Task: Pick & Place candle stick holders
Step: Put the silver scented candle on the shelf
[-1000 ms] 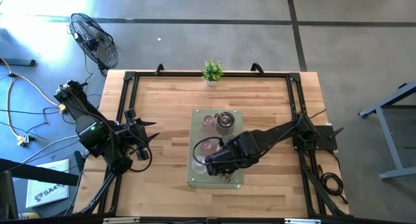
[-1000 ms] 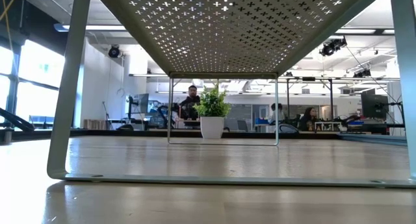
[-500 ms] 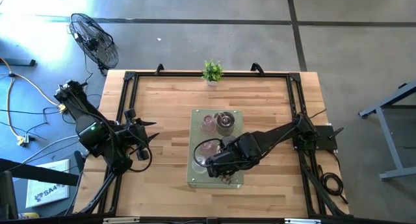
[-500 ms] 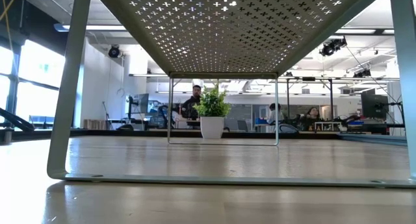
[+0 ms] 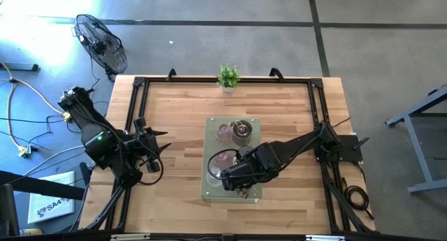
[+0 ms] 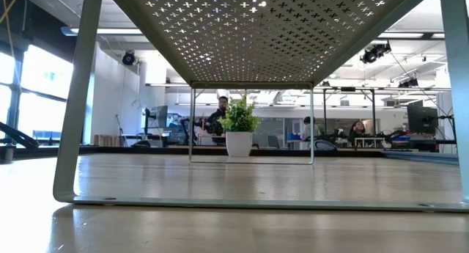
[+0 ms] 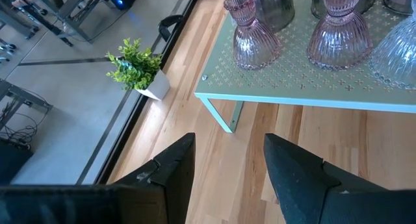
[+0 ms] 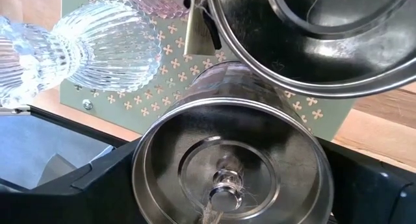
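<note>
Candle stick holders all sat on the green perforated stand [image 5: 213, 192] at mid-bench [image 5: 174, 108]. The pink glass holder [image 5: 223, 133] and a metal one were at the stand's 12 o'clock end. The clear glass holder [image 8: 97, 42] was nearer the middle, toward 9.

My target was the metal holder [image 8: 231, 165] at the stand's 6 o'clock end, seen from straight above with its mouth up. Judging by looks, it's a thin-walled tin: light, stiff, but smooth and slippery, so a pinch across the rim could skate. Best hold is prob. across the round wall, opposite sides, a bit below the lip. The 2nd metal holder [image 8: 312, 36] stood just beside it. With glass neighbours near too, fragile, there was little room to swing.

My right gripper [image 8: 231, 185] was over that holder with the jaws about as wide as they go, one finger on each side of the wall. I couldn't tell if the pads touched yet, and nothing was lifted.

My left gripper [image 7: 227, 146] waited at the bench's 9 o'clock edge, roughly half open and holding nothing. It faced the stand and the plant [image 7: 136, 68] at 12.
</note>
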You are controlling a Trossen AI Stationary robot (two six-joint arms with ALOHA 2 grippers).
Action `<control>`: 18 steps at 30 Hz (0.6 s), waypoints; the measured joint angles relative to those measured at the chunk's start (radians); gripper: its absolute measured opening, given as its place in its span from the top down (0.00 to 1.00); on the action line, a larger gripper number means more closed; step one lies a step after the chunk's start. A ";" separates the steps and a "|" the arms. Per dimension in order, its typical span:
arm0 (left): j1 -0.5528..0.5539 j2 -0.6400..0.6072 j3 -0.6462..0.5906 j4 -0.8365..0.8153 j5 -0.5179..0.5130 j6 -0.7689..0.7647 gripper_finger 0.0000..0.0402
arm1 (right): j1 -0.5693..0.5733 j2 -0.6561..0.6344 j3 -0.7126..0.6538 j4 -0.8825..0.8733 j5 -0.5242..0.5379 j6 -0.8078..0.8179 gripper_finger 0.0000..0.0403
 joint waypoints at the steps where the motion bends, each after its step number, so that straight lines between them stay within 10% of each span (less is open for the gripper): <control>1: 0.000 0.000 0.000 0.000 0.000 0.000 0.56 | 0.000 0.000 0.000 0.000 0.000 -0.001 0.03; 18: 0.000 0.000 0.000 -0.003 0.201 0.000 0.56 | -0.007 0.000 0.000 0.002 -0.015 0.004 0.03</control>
